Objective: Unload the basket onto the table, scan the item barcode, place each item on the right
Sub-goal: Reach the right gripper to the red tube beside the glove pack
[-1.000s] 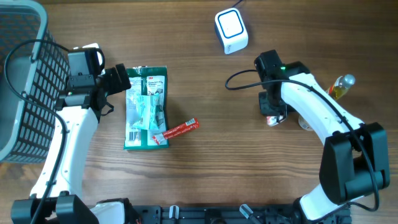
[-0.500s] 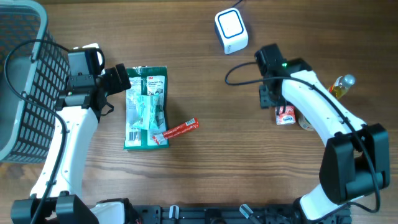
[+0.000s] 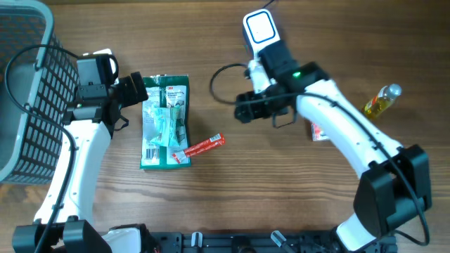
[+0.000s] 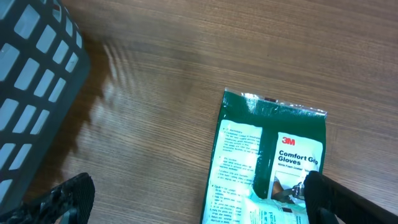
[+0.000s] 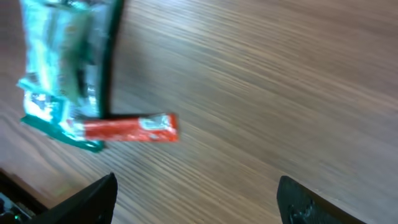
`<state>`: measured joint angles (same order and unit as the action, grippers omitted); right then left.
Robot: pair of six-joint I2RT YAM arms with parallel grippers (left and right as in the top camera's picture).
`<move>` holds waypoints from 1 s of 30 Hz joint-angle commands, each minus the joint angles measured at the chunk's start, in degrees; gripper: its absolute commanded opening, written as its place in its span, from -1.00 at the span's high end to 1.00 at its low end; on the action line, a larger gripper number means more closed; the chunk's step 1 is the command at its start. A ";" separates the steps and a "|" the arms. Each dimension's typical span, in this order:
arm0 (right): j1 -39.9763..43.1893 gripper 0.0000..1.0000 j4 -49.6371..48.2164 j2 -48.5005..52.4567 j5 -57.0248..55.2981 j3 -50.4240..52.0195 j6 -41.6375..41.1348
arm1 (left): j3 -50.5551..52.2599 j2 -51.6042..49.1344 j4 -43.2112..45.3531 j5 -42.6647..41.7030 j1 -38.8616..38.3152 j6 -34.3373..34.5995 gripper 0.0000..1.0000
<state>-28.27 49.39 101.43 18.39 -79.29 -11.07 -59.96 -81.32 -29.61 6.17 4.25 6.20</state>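
Lying flat, a slim red sachet [image 3: 200,146] touches the glove pack [image 3: 165,119]

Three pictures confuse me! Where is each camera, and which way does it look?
Overhead: above the table, looking down; left arm, right arm show.
Left wrist: on left arm, looking down at gloves pack and basket; left fingertips show.
Right wrist: on right arm, looking down at red packet; right fingertips show.
Shared: gloves pack, in all three.

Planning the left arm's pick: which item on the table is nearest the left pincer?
The green glove packet, right beside the left pincer; the red stick and the yellow bottle lie farther right.
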 commanded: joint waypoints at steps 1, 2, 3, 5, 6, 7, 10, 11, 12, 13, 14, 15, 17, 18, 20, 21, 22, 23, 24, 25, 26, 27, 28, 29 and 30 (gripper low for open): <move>-4.39 -0.67 -4.33 0.39 1.64 2.21 -1.11 | -0.48 0.66 0.15 0.35 0.37 -1.09 -1.00; -6.01 -0.67 -6.29 0.39 1.62 2.91 -1.11 | -0.46 0.66 0.15 0.35 0.37 -1.09 -1.00; -7.23 -0.68 -7.21 0.39 1.64 3.21 -1.11 | -0.48 0.66 0.17 0.35 0.37 -1.09 -1.00; -9.64 -0.69 -8.81 0.39 1.62 3.30 -1.09 | -0.46 0.66 0.15 0.35 0.37 -1.09 -1.00; -10.29 -0.71 -9.33 0.39 1.62 3.30 -1.07 | -0.48 0.66 0.15 0.35 0.37 -1.09 -1.00; -11.43 -0.73 -10.27 0.39 1.64 3.30 -1.09 | -0.46 0.66 0.17 0.35 0.37 -1.09 -1.00; -13.99 -0.83 -12.55 0.39 1.62 3.30 -1.09 | -0.48 0.66 0.15 0.35 0.37 -1.09 -1.00; -14.84 -1.00 -13.07 0.39 1.62 3.30 -1.14 | -0.46 0.66 0.15 0.35 0.37 -1.09 -1.00; -15.45 -1.00 -13.92 0.39 1.62 3.30 -1.11 | -0.46 0.66 0.17 0.35 0.37 -1.09 -1.00; -15.76 -1.00 -14.73 0.39 1.70 3.30 -1.29 | -0.46 0.66 0.17 0.35 0.37 -1.09 -1.00; -15.98 -0.99 -15.30 0.39 1.64 3.30 -3.08 | -0.46 0.66 0.15 0.35 0.37 -1.09 -1.00; -16.13 -0.99 -15.61 0.39 1.66 3.30 -5.53 | -0.46 0.66 0.17 0.35 0.37 -1.09 -1.00; -16.17 -0.99 -15.69 0.39 1.66 3.30 -7.10 | -0.46 0.66 0.15 0.35 0.37 -1.09 -1.00; -16.20 -0.89 -15.69 0.39 1.66 3.30 -7.13 | -0.48 0.66 0.15 0.35 0.37 -1.09 -1.00; -16.20 -0.63 -16.04 0.46 1.62 3.30 -7.13 | -0.48 0.66 0.15 0.35 0.37 -1.09 -1.00; -16.20 -0.47 -16.35 0.48 1.62 3.30 -7.15 | -0.46 0.66 0.15 0.35 0.37 -1.09 -1.00; -16.20 -0.36 -16.63 0.48 1.62 3.30 -7.15 | -0.46 0.66 0.15 0.35 0.37 -1.09 -1.00; -16.20 -0.24 -17.03 0.48 1.62 3.30 -7.17 | -0.48 0.66 0.15 0.35 0.37 -1.09 -1.00; -16.20 -0.15 -17.27 0.48 1.62 3.30 -7.21 | -0.48 0.66 0.15 0.35 0.37 -1.09 -1.00; -16.20 -0.07 -17.59 0.48 1.62 3.30 -7.58 | -0.48 0.66 0.15 0.35 0.37 -1.09 -1.00; -16.20 -0.01 -17.86 0.48 1.62 3.30 -8.22 | -0.46 0.66 0.15 0.35 0.37 -1.09 -1.00; -16.20 0.08 -18.12 0.48 1.29 3.30 -9.29 | -0.46 0.66 0.15 0.35 0.37 -1.09 -1.00; -16.20 0.18 -18.43 0.48 0.72 3.30 -10.47 | -0.48 0.66 0.15 0.35 0.37 -1.09 -1.00; -16.20 0.38 -18.93 0.48 0.52 3.50 -11.41 | -0.48 0.66 0.17 0.35 0.37 -1.09 -1.00; -16.20 0.50 -19.37 0.48 0.55 3.76 -12.09 | -0.46 0.66 0.15 0.35 0.37 -1.09 -1.00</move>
<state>-44.31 31.16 101.43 19.40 -76.29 -19.86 -59.96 -81.32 -29.61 6.17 4.25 6.20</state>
